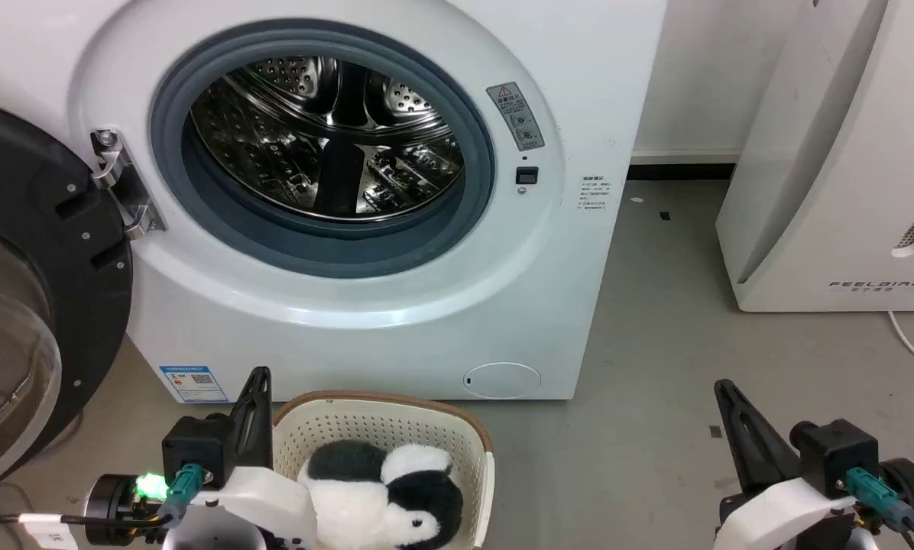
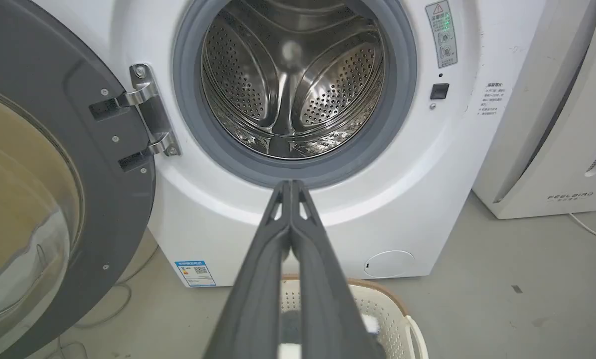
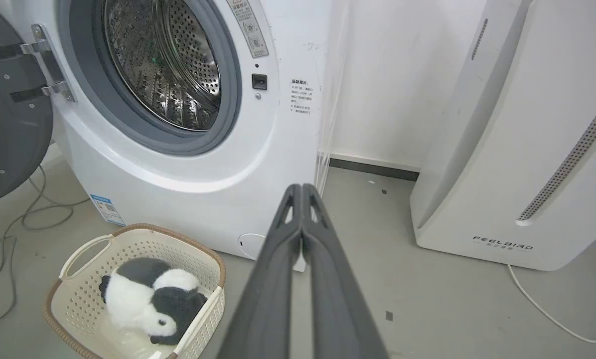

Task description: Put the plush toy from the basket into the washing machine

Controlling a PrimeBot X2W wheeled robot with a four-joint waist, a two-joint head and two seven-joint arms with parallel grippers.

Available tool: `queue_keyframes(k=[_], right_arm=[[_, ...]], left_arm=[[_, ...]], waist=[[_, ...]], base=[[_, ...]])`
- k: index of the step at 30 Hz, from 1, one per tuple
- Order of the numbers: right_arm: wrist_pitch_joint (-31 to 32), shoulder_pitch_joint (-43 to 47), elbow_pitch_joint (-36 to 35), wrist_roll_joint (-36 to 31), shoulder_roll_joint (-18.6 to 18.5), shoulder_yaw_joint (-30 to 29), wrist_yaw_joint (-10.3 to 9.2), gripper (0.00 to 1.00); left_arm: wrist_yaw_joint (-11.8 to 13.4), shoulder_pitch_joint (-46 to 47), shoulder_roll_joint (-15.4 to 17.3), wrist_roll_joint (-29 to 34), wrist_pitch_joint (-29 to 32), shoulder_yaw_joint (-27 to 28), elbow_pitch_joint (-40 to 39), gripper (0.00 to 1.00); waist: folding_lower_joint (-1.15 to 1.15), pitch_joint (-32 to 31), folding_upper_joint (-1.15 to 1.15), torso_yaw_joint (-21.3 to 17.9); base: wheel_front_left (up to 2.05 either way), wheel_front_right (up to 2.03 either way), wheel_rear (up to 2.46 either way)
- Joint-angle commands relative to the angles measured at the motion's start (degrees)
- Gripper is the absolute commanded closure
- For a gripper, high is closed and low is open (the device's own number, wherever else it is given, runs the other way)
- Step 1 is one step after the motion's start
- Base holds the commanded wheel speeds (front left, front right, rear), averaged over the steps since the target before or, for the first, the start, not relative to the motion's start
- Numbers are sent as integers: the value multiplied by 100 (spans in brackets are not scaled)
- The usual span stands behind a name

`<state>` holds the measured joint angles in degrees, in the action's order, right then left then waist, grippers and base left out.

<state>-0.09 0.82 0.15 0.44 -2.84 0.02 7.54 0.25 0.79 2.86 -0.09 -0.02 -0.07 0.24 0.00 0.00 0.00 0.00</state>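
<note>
The plush toy lies in the basket at the head view's bottom centre, long axis left to right, fluffy black-and-white, head rightward. The left fingers, pressed together, stand just beside the basket's left rim. The right fingers, likewise together, sit well apart at lower right.

washing machine: glossy white shell, smooth
drum: shiny steel, holes all over
door seal: matt grey rubber
door: clear glass, matt black rim
basket: cream perforated plastic, brown woven-look rim
plush toy: fluffy black-and-white fur, soft looking
floor: dull grey, smooth-ish, bit scuffed
</note>
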Motion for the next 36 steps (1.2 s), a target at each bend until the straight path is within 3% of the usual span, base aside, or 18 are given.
queue_keyframes(k=[1, 24, 25, 36], right_arm=[[9, -82, -15, -44, -4, -2, -5, 100], [-3, 2, 1, 5, 0, -2, 0, 100], [-3, 2, 1, 6, 0, 0, 0, 0], [-131, 0, -112, 175, 0, -59, 0, 0]], left_arm=[[-25, -79, 1, 9, 2, 7, -24, 100], [3, 1, 0, -1, -3, -3, 3, 100], [4, 1, 0, -1, -3, -2, 4, 0], [72, 70, 5, -20, -131, -65, 117, 0]], waist=[[0, 0, 0, 0], [0, 1, 0, 0], [0, 1, 0, 0], [0, 55, 0, -9]], base=[[0, 0, 0], [0, 0, 0], [0, 0, 0], [0, 0, 0]])
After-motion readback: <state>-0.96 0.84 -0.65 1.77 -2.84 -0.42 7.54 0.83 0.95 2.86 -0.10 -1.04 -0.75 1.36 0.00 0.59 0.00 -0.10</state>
